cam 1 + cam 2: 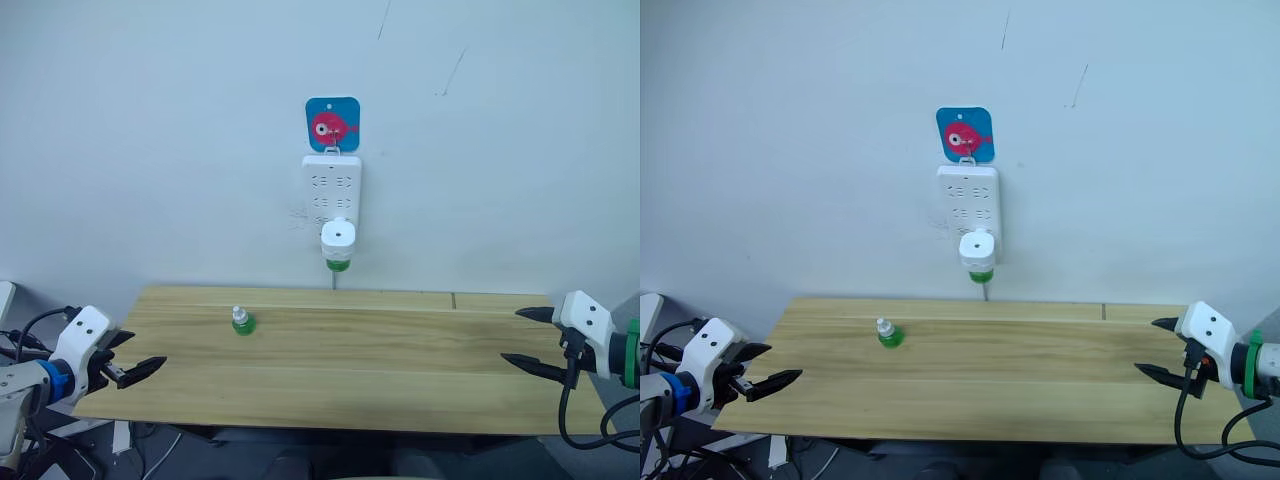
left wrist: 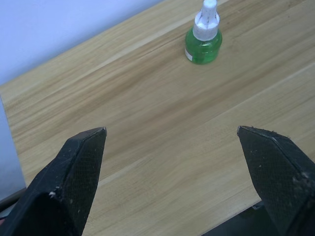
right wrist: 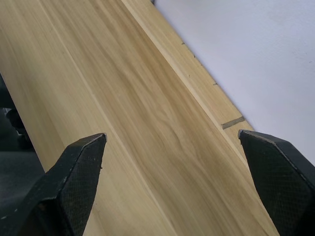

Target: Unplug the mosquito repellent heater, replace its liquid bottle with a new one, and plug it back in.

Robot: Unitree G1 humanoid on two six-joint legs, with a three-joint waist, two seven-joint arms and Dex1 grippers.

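The white mosquito repellent heater [image 1: 338,235] sits plugged into the lower end of a wall power strip [image 1: 332,185]. Its green liquid bottle [image 1: 338,264] hangs beneath it, only the bottom showing. The new one [image 1: 242,321], a green bottle with a white cap, stands upright on the wooden table [image 1: 400,380], left of centre; it also appears in the left wrist view [image 2: 203,42]. My left gripper [image 1: 148,347] hovers open at the table's left edge, apart from that bottle. At the right edge my right gripper [image 1: 510,335] is open and holds nothing.
A blue square hanger with a pink fish [image 1: 332,124] holds the power strip on the white wall behind the table. Cables hang below both arms. A seam crosses the tabletop near the back right [image 3: 231,123].
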